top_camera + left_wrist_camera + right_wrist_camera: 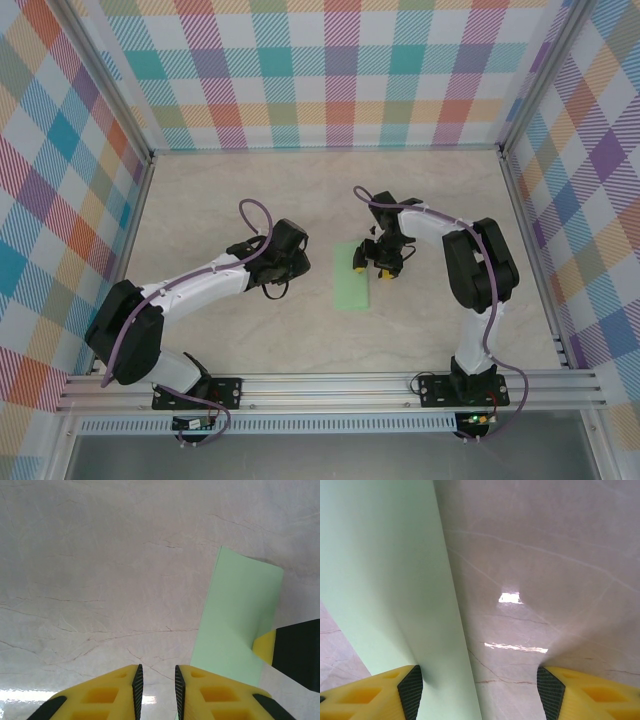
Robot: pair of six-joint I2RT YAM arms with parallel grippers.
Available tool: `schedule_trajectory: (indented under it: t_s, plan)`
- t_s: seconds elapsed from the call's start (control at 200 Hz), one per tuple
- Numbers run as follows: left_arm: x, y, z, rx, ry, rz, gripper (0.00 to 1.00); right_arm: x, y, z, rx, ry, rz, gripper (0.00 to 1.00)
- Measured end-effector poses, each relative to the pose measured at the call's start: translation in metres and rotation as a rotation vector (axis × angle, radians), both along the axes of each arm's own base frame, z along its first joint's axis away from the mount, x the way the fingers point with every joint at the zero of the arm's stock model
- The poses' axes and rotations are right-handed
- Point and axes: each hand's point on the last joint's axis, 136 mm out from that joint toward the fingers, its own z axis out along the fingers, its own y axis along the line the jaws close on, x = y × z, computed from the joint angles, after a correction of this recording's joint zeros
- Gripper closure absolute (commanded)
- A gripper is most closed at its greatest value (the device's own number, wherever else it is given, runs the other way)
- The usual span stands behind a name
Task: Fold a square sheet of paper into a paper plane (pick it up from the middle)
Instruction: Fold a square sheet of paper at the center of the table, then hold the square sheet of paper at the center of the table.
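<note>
Paper (pixel 352 279) lies lengthwise away from the arms — right gripper (pixel 372 264) spread wide, left gripper (pixel 297 266) nearly closed.

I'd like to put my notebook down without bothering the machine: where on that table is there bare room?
The far strip of the table along the checked back wall is bare, as is the near middle before the rail. The centre is crowded: the left gripper, the right gripper and the square sheet of paper.
</note>
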Motion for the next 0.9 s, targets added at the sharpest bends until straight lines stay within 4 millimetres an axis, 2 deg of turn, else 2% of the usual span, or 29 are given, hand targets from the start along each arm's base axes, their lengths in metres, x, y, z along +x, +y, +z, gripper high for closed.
schedule_trajectory:
  t_s: [0.15,0.245,0.41,0.68,0.9]
  plan:
    - [0.002,-0.008,0.003,-0.034,-0.009,-0.018,0.76,0.0,0.0,0.0,-0.001,0.0,0.001,0.34]
    - [0.003,-0.016,-0.001,-0.057,0.0,-0.044,0.83,0.0,0.0,-0.001,-0.002,0.002,0.001,0.34]
    - [0.005,-0.038,-0.019,-0.091,0.048,-0.114,1.0,0.0,-0.001,-0.001,-0.005,0.001,0.001,0.34]
    - [0.021,-0.081,-0.037,-0.161,0.105,-0.201,1.0,0.0,-0.001,-0.001,-0.006,0.001,0.001,0.34]
    - [0.024,-0.097,-0.05,-0.179,0.141,-0.229,1.0,0.0,-0.001,-0.001,-0.007,0.002,0.001,0.34]
